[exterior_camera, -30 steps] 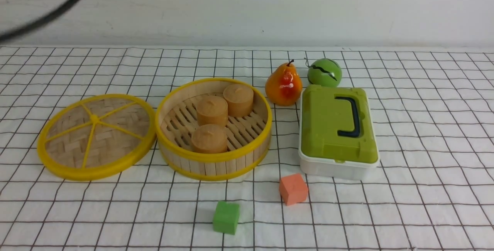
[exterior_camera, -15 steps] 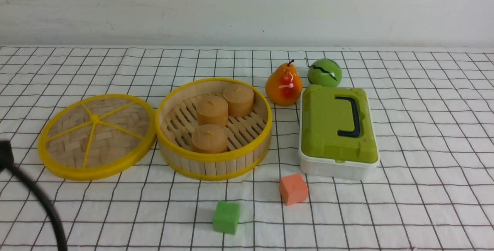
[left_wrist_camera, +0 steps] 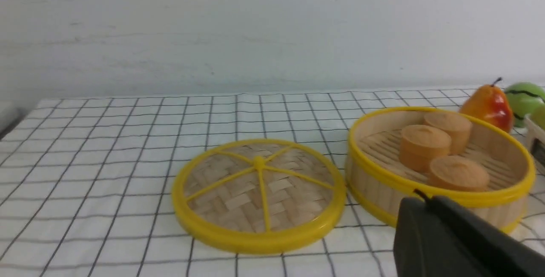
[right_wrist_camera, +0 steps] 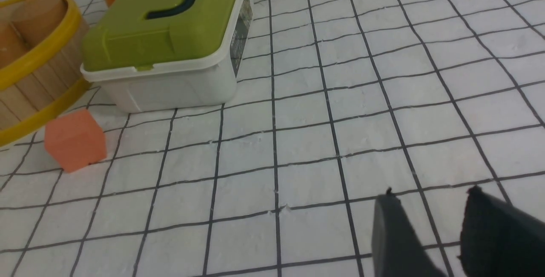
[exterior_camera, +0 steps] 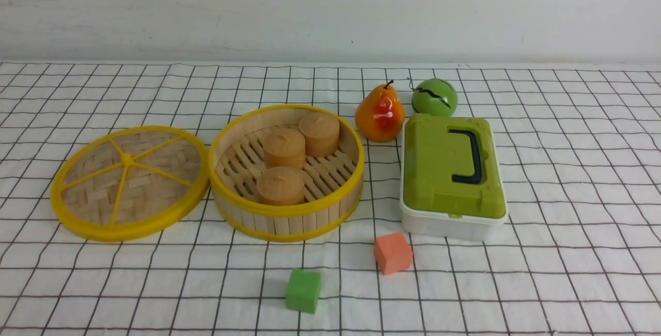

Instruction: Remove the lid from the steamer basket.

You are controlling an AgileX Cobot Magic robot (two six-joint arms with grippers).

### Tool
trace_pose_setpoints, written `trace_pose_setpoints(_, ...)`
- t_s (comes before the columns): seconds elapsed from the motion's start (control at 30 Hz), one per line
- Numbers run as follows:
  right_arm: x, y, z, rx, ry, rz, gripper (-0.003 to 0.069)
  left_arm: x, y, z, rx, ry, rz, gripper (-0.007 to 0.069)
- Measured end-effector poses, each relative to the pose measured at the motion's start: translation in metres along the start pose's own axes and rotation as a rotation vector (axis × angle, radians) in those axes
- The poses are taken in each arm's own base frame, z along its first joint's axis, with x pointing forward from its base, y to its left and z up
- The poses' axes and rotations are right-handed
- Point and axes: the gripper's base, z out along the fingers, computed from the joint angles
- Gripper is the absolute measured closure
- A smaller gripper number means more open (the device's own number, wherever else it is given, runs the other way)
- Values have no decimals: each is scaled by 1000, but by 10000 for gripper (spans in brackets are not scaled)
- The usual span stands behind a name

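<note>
White cloth ruled with a black grid covers the bench, which runs back to a plain pale wall.

Nearest the robot, the right fingers hang low over bare cloth, two dark blades standing apart with a clear gap between them and nothing held. Only one dark piece of the left fingers shows in the left wrist view, so I cannot tell whether they are apart or together; they grip nothing that can be seen.

Next out lies a green cube, and a little beyond it, to the right, an orange cube just in front of a white box with a green top and a dark handle.

Across the middle of the bench, the lid lies flat on the cloth at the left, spokes up, off the steamer basket. Its yellow rim sits right beside the basket's rim, touching or nearly so. The steamer basket stands open at the centre, between the lid and the white box, with three tan round cakes on its slatted floor.

Farther back, a pear stands upright near the basket's far right edge, and a green ball sits beside it, behind the box.
</note>
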Motion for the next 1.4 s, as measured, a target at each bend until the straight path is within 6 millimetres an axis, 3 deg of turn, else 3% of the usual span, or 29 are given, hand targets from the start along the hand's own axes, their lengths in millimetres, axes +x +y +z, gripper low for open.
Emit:
trace_pose_setpoints(0.13,0,0,0,0,0,0,419,42,4,10,-33,66,-70,637)
trace_pose_setpoints(0.23,0,0,0,0,0,0,419,56,4,12,-21,109,-88,637)
trace_pose_setpoints(0.6,0,0,0,0,0,0,419,73,1,9,22,285,-72,637)
trace_pose_setpoints(1.4,0,0,0,0,0,0,419,73,1,9,25,294,-73,636)
